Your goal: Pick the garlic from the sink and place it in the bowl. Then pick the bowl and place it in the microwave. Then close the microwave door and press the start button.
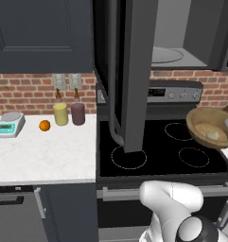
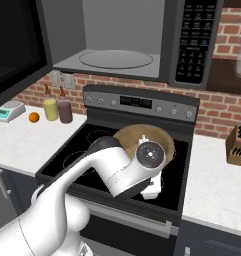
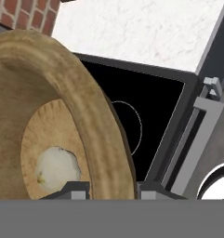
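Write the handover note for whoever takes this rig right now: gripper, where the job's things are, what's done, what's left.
Gripper: shut on the bowl, one finger inside its rim and one outside.
Bowl: carried above the black stove, in front of and below the microwave.
Garlic: lying in the bowl.
Microwave door: swung wide open; turntable bare.
Done: garlic in bowl, bowl picked up.
Left: set the bowl inside the microwave, release, close the door, press start on the keypad.
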